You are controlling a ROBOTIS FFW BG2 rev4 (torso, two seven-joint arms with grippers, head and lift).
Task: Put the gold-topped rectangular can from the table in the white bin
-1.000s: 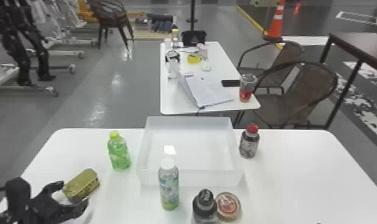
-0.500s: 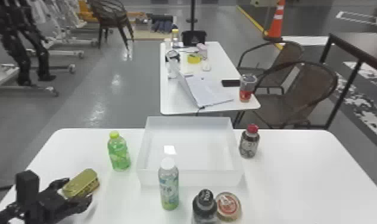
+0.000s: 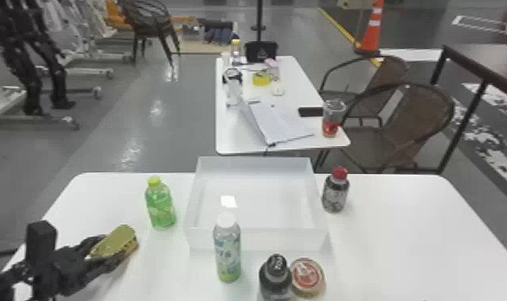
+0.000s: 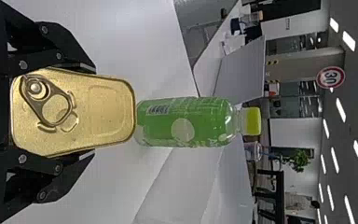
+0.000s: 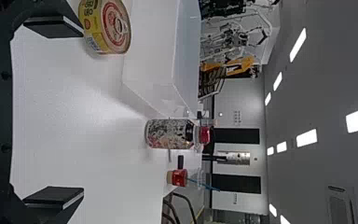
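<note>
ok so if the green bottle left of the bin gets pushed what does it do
The green bottle stands upright and is taller than it is wide, so a push near its cap would probably tip it. Its rounded sides suggest it could roll once down. Pushed low, it may slide instead, as the table looks smooth.

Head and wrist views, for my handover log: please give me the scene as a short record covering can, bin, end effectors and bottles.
can: gold-topped can, outside the bin, between the left end effector's fingers
left end effector: closed on the can's sides
right end effector: open, nothing between its fingers
bin: white bin, open-topped, on the table
left of bin: green bottle, upright
right of bin: red-capped bottle, upright
near side of bin: white-capped bottle, black-capped bottle, round can
</note>
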